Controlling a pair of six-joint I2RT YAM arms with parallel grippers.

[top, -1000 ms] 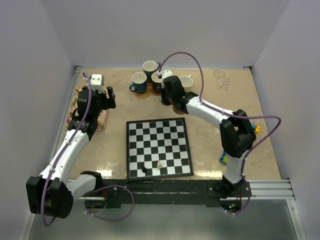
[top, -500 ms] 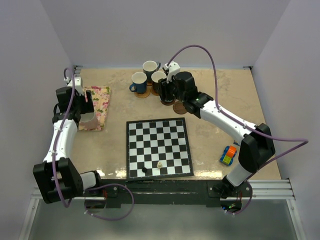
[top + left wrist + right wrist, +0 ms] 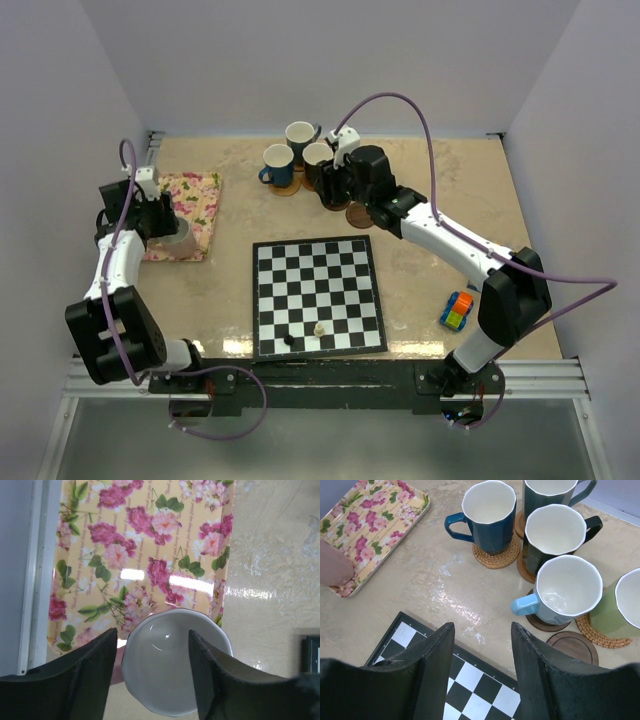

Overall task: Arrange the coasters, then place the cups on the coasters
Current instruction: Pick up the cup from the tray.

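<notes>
Five cups are standing upright on coasters near the table's (image 3: 432,587) far edge: the dark blue cup (image 3: 490,515) on a woven tan coaster (image 3: 496,559), with the teal cup (image 3: 549,489), black cup (image 3: 554,532), light blue cup (image 3: 567,587) and pale green cup (image 3: 620,607) clustering beside it. A bare dark brown coaster (image 3: 572,647) is lying just nearer. The pink cup (image 3: 172,665) is sitting upright on the floral mat's (image 3: 125,530) corner by the left edge.

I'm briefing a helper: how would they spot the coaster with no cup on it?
Find the cluster of cups beyond the chessboard's far edge. Between the light blue cup and the chessboard lies a smooth dark brown coaster. Unlike its neighbours, it is bare.
</notes>
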